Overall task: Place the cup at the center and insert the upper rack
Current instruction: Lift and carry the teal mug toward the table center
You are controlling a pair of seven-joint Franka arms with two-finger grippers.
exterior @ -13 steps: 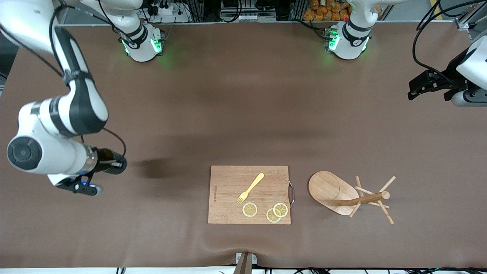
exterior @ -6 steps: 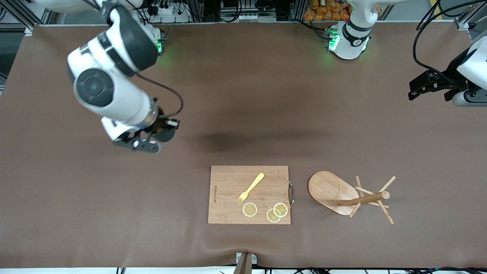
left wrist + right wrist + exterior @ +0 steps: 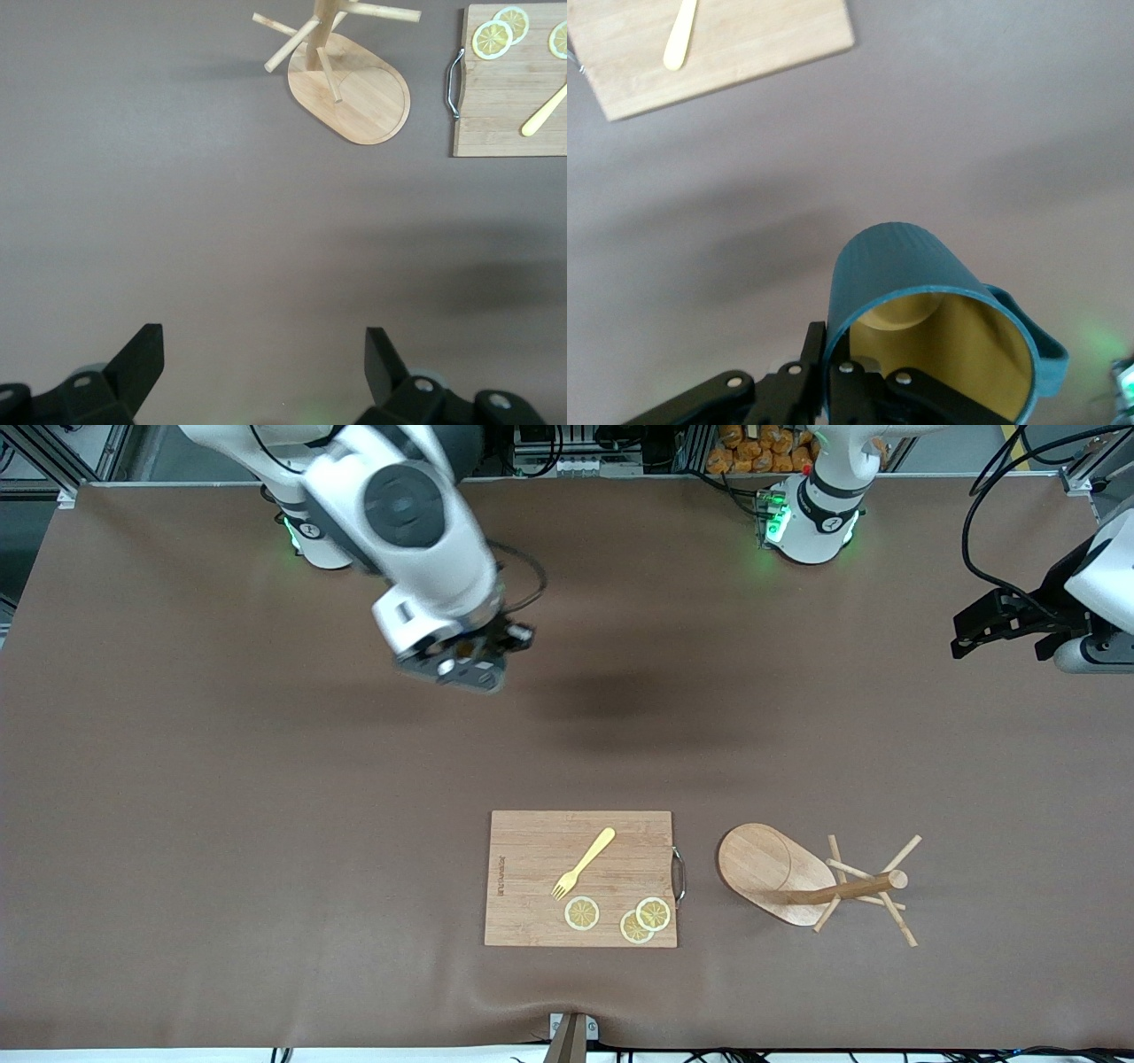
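Right gripper: carried high above the brown table on the right arm, over bare cloth toward the robots' bases; its fingers are clamped tight on the rim of the cup, as the right wrist view shows.
Cup: a dark teal mug with a yellowish-tan inside, held in the air with its mouth turned toward the wrist camera and its handle out to one side; in the front view the gripper hides it.
Shadow: a soft dark patch lies on the table cloth beside the right gripper.
Cutting board: a rectangular wooden board with a metal handle on the edge that faces the rack, lying flat near the front camera's edge of the table.
Fork: a pale yellow fork rests slantwise on the board.
Lemon slices: three round slices sit on the board's edge nearest the front camera, two of them overlapping.
Upper rack: a light wooden mug tree stands just beside the board, toward the left arm's end of the table, on its oval base; the post rises from the base and thin pegs cross near its top. It stands apart from both grippers.
Left gripper: waiting in the air at the left arm's end of the table, its two dark fingers spread wide with nothing between them; its wrist view looks down on bare cloth, with the rack and the board well apart from it.
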